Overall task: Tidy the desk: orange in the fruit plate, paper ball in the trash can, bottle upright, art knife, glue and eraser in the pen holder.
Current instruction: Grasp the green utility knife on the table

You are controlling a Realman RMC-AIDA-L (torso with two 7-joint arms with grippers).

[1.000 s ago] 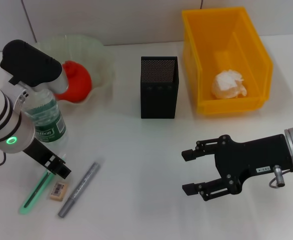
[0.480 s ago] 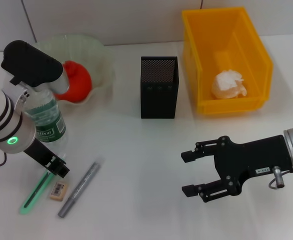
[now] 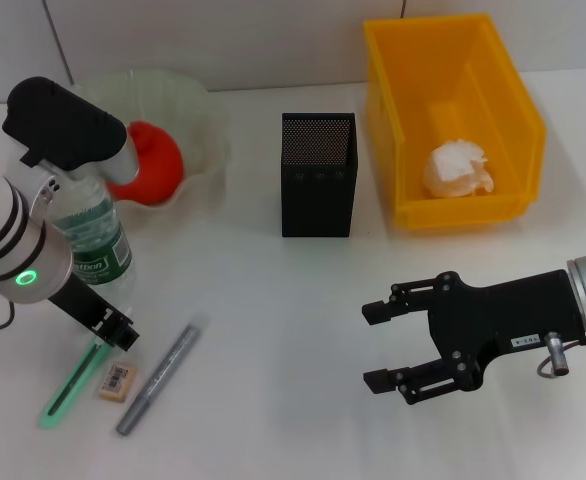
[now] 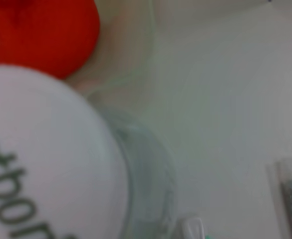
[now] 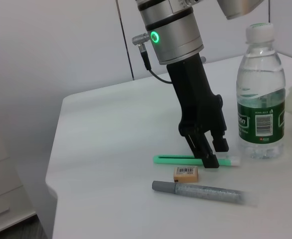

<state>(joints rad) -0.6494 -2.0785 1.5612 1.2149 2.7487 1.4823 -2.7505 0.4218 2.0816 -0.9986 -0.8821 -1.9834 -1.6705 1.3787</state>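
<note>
Seeing the left gripper [image 3: 113, 332] low over the white desk [image 3: 273, 330], fingertips just above the green plastic art knife [image 3: 71, 384]; in the right wrist view its black fingers [image 5: 206, 149] sit close together, narrow gap, nothing pinched between them, tips at or almost on the knife [image 5: 186, 159]; I can't tell if they actually touch it. Small tan eraser with a barcode label [image 3: 117, 380] lies just beside the knife; grey glitter glue stick [image 3: 159, 377] lies next to the eraser, angled; all three flat on the desk, none in the black mesh pen holder [image 3: 317, 175], which stands near desk centre. Clear water bottle with green label and white cap [image 5: 259, 94] stands upright right beside the left arm; left wrist view is mostly filled by that cap. Orange fruit [image 3: 151, 165] sits in the translucent scalloped fruit plate [image 3: 201, 115] behind the bottle. Crumpled white paper ball [image 3: 458, 169] is inside the yellow plastic bin [image 3: 393, 120] serving as trash can, to the right of the pen holder. Right gripper [image 3: 385, 345] hangs over bare desk in front of the bin, well apart from everything; fingers spread wide, holding nothing.
</note>
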